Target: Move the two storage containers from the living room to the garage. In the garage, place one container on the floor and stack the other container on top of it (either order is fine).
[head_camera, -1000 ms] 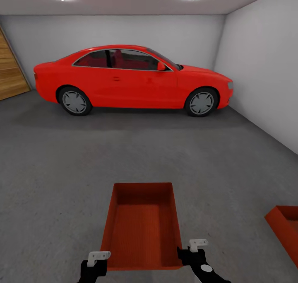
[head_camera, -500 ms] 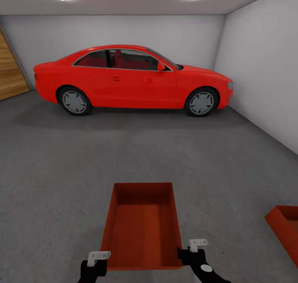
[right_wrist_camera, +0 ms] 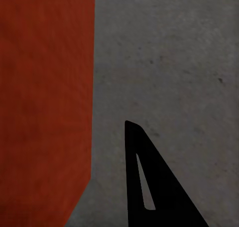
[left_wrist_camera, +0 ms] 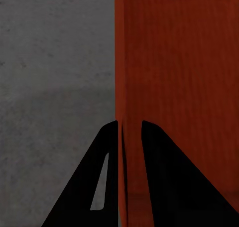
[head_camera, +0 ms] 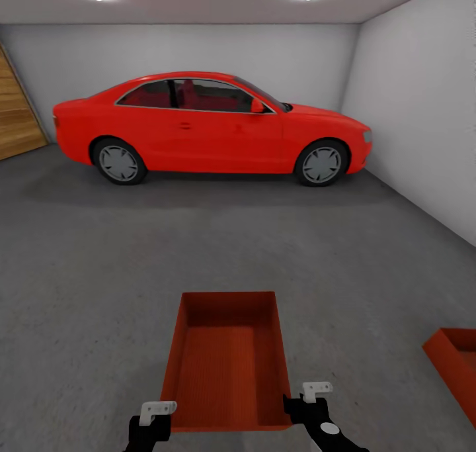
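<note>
I am in the garage. One orange-red storage container (head_camera: 228, 366) hangs open side up low in the head view, between my two grippers. My left gripper (head_camera: 157, 412) is at its near left corner. In the left wrist view its fingers (left_wrist_camera: 164, 187) stand a little open on either side of the thin container wall (left_wrist_camera: 120, 87). My right gripper (head_camera: 316, 394) is at the near right corner. In the right wrist view one black finger (right_wrist_camera: 149, 187) shows, a little apart from the container's side (right_wrist_camera: 45, 97). The second storage container (head_camera: 456, 362) rests on the dark grey floor (head_camera: 99, 273) at the right edge.
A red coupe (head_camera: 211, 124) is parked across the far end. A pale grey wall (head_camera: 423, 121) runs along the right side. A wooden panel (head_camera: 16, 118) leans at the far left. Open concrete lies between me and the car.
</note>
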Tool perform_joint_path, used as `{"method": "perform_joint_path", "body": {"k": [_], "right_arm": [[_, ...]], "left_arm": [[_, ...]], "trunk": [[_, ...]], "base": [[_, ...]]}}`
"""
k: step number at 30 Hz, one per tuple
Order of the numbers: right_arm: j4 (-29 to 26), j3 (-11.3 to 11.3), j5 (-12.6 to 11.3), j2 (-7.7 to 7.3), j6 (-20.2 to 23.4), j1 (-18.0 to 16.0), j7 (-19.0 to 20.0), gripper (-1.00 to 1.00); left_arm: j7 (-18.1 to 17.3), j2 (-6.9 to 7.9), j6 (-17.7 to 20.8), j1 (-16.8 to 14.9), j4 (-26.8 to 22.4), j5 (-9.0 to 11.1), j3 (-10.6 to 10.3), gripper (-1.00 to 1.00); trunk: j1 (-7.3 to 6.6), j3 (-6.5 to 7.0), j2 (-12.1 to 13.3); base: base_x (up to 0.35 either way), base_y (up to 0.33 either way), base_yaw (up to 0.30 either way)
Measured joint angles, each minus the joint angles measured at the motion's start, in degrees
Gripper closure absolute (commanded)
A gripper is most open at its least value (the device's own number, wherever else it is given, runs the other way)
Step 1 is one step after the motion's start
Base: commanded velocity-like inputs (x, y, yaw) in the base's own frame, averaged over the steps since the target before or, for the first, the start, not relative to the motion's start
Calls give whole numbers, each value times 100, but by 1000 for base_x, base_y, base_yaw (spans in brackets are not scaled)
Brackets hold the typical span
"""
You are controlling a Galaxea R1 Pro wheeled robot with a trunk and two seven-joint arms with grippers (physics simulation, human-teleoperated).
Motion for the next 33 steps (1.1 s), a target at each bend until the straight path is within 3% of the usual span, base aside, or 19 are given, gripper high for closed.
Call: {"method": "perform_joint_path", "body": {"k": [33], "right_arm": [[-2, -1, -1, -2, 1, 1, 5, 100]], "left_arm": [[0, -1, -1, -1, 2, 1, -1, 100]], "trunk": [[0, 0, 0]], "base": [[1, 0, -252]]}}
